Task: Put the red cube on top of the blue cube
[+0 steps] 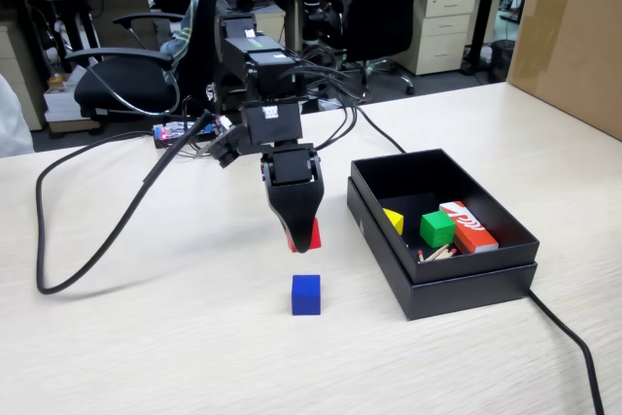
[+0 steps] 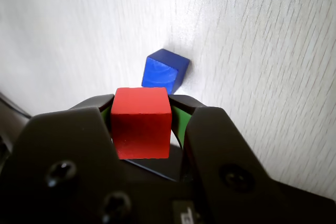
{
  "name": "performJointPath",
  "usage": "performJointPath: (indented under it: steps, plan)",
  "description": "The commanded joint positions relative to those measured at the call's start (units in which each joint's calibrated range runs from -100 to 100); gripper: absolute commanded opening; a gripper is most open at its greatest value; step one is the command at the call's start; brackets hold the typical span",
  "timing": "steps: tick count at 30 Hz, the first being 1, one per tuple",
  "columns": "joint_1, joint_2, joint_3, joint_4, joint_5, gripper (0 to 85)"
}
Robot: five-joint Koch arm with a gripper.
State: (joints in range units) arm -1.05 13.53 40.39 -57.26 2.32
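While the end effector (image 2: 142, 109) carries the red cube (image 2: 141, 123) clamped above the tabletop (image 1: 146, 337), transport is underway; next, centering over the nearby blue cube (image 1: 306, 294) before lowering.

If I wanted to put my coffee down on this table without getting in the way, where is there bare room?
Bare tabletop stretches left of the blue cube, past the looping black cable. More lies behind the black box, toward the cardboard. The middle is crowded: the hand holds the red cube just behind the blue cube, and the box holds small blocks.
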Motion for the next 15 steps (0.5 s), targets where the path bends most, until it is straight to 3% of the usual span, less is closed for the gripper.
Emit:
performJointPath:
  steps: [1, 15]
  plan:
    - [-0.15, 2.02, 7.39, 0.02, -0.63, 2.5]
    - [-0.24, 9.59, 10.29, 0.46, -0.24, 2.5]
